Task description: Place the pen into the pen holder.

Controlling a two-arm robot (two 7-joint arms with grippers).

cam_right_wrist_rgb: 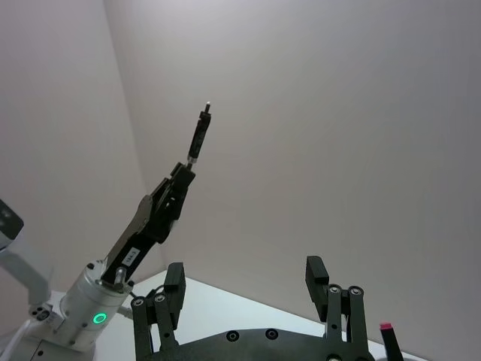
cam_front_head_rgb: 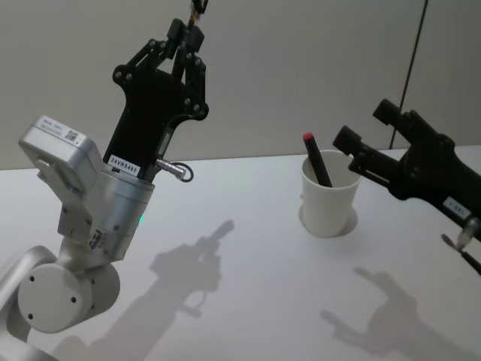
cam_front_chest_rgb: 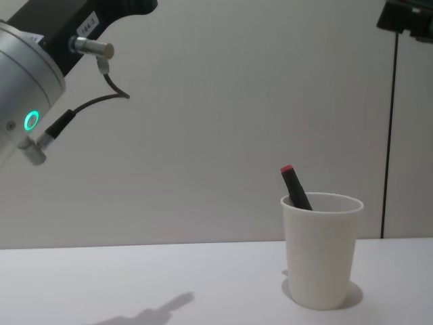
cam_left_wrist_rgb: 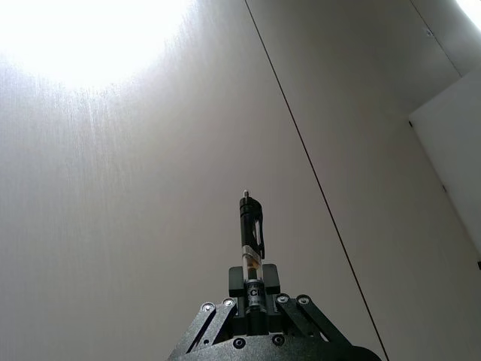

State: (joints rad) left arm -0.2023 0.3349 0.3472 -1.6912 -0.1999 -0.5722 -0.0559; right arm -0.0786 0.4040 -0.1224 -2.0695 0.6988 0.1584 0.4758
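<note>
- Left wrist view: your left pincer (cam_left_wrist_rgb: 252, 289) grips the pen (cam_left_wrist_rgb: 250, 233) upright, raised high.
- The pen holder (cam_front_head_rgb: 328, 199) stands on the worktop (cam_front_head_rgb: 248, 301) to its right, red-capped marker (cam_front_head_rgb: 316, 156) inside.
- Right pincer (cam_front_head_rgb: 368, 128) gapes empty near its rim.
- Invert the pen over the rim, then release.

The pen holder (cam_front_head_rgb: 328, 197) stands right of centre on the table (cam_front_head_rgb: 255, 316); a red-capped marker (cam_front_head_rgb: 316, 159) leans at its left rim, leaving the mouth's right side free. The right gripper (cam_front_head_rgb: 368, 128), jaws spread, hangs close on its right. The left gripper (cam_front_head_rgb: 189, 34), clamping the pen (cam_left_wrist_rgb: 250, 233), is high at left, over open tabletop
</note>
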